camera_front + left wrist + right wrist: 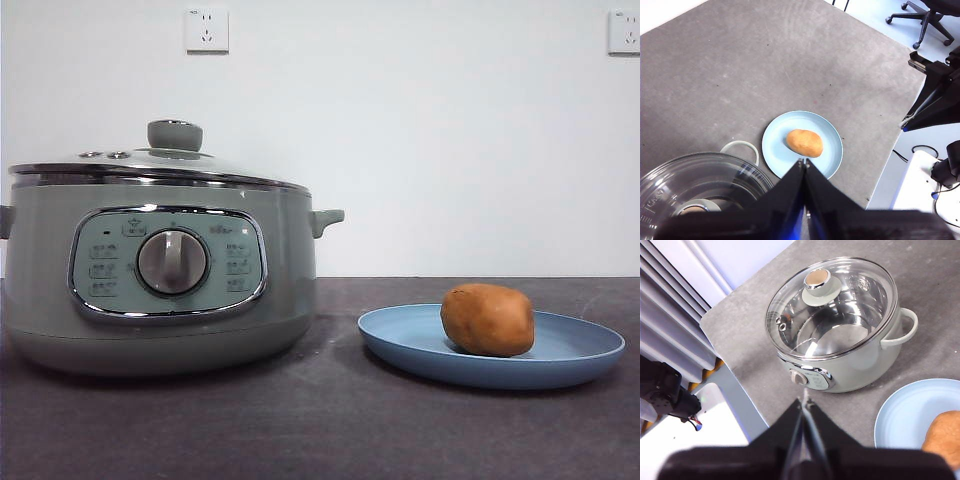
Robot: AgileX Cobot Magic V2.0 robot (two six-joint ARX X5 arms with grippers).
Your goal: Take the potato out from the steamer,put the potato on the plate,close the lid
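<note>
While lid [160, 160] seats flush, potato [487, 319] mid-plate [580, 362]

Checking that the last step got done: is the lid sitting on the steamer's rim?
Touching. In the front view the lid rests flat along the steamer rim with no gap; the right wrist view shows it centred over the opening.

A plain white wall [450, 140] with two sockets [206, 30] rises behind the grey tabletop [330, 420].
</note>
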